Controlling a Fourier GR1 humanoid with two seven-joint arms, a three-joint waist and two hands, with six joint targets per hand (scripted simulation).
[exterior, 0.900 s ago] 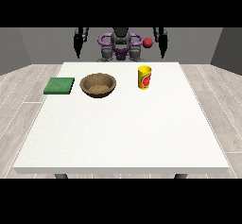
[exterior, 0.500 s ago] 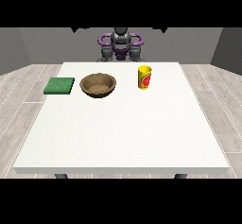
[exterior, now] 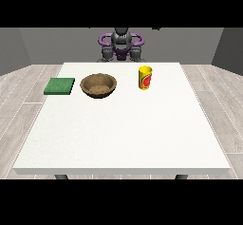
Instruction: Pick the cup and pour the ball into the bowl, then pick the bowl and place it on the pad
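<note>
A yellow cup (exterior: pixel 145 77) with a red mark stands upright on the white table (exterior: pixel 123 134), right of centre near the far edge. No ball shows; the cup's inside is hidden from this angle. A brown bowl (exterior: pixel 98 85) sits left of the cup, with nothing visible in it. At the far left lies a flat green pad (exterior: pixel 60 86). The robot's torso (exterior: pixel 121 43) stands behind the far edge. Neither hand shows in the view.
The cup, bowl and pad lie in one row along the far part of the table. The table's near edge runs across the bottom of the scene, with grey plank floor on both sides.
Both arms, hanging at the robot's sides earlier, have gone up and out of the view. A red ball seen by the hand at the view's right no longer shows.
</note>
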